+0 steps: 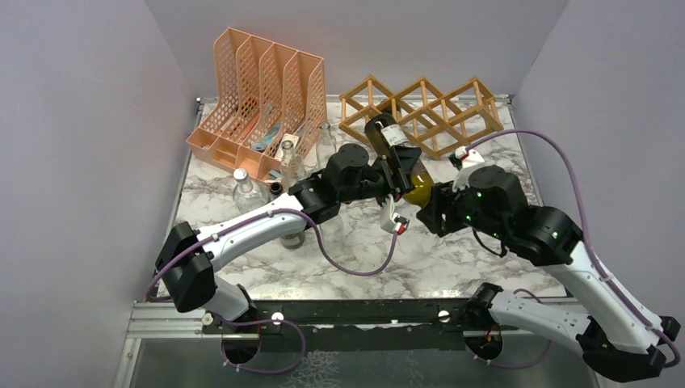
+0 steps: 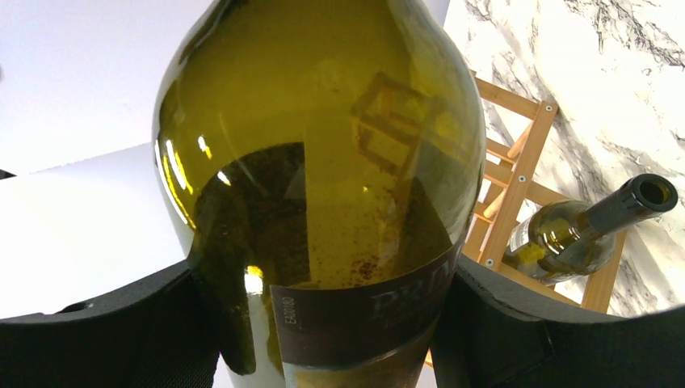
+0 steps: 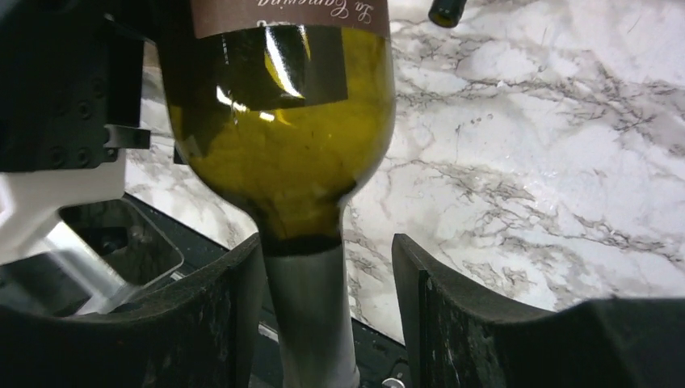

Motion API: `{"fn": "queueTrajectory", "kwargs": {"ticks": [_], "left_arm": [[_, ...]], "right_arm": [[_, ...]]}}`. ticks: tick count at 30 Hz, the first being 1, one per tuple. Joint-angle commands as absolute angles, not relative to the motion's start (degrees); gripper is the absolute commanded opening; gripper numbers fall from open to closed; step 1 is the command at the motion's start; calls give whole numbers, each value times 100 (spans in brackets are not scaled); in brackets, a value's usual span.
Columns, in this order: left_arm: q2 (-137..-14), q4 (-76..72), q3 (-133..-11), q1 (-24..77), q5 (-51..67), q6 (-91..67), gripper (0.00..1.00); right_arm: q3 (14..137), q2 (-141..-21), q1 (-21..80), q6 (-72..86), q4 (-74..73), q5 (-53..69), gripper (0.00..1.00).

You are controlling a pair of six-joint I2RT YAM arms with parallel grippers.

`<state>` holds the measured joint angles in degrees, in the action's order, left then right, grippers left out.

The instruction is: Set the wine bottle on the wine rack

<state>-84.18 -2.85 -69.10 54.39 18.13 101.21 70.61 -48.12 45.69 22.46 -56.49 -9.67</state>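
The wine bottle (image 1: 418,184) is olive-green glass with a dark label. It is held tilted above the marble table, just in front of the tan wooden lattice wine rack (image 1: 420,109). My left gripper (image 1: 401,166) is shut on the bottle's body at the label (image 2: 323,145). My right gripper (image 1: 428,212) is open around the grey-foiled neck (image 3: 311,307). Its left finger (image 3: 234,307) touches the neck and its right finger (image 3: 420,307) stands clear of it. The rack (image 2: 517,178) also shows in the left wrist view.
A second green bottle (image 2: 565,234) lies in a rack cell, neck sticking out. A peach mesh file organizer (image 1: 258,89) stands back left. Clear glass bottles (image 1: 245,187) (image 1: 289,158) stand in front of it. Grey walls close in on three sides.
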Motion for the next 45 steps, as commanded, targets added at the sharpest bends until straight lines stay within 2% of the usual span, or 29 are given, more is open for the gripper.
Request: {"fn": "queueTrajectory", "kwargs": {"ticks": [1,7,10,11,14,15,18,19,21,22,25,33,36,39,45], "left_arm": [[-8264,-718,-7254,5449,2064,10450,0],[-8270,-589,-7378,5452,2058,10416,0],[-8269,-587,-7389,5456,2049,10404,0],[-8270,-589,-7396,5458,2039,10380,0],[-8264,-584,-7436,5458,2044,10209,0],[-8279,-593,-7470,5458,2053,10131,0],[-8271,-729,-7473,5458,2100,9899,1],[-8258,-792,-7452,5458,2115,9848,16],[-8226,-915,-7385,5458,2117,9729,62],[-8213,-1013,-7333,5458,2106,9621,77],[-8245,-901,-7338,5458,2032,9508,98],[-8262,-666,-7344,5465,1880,9335,99],[-8209,-794,-7638,5474,1862,8150,99],[-8257,-939,-8064,5476,1352,7092,99],[-8163,-1908,-8168,5476,314,4690,99]], "right_arm": [[6837,-4992,4597,2328,-5103,-666,58],[6588,-5169,4597,2363,-4802,-541,53],[6517,-5193,4595,2393,-4759,-533,46],[6499,-5191,4595,2397,-4749,-530,41],[6523,-5187,4596,2386,-4748,-584,11],[6537,-5181,4597,2389,-4758,-629,3],[6582,-5115,4597,2383,-4731,-839,1],[6608,-5084,4594,2375,-4710,-917,1],[6670,-5012,4597,2363,-4659,-1094,1],[6695,-4973,4592,2360,-4621,-1214,1],[6783,-4857,4597,2377,-4547,-1671,1],[6972,-4675,4596,2709,-4682,-3283,1],[6883,-4762,4597,2813,-4789,-3486,1],[6712,-4885,4596,2883,-4742,-3682,1],[6653,-5138,4588,2450,-3835,-3815,1]]}}
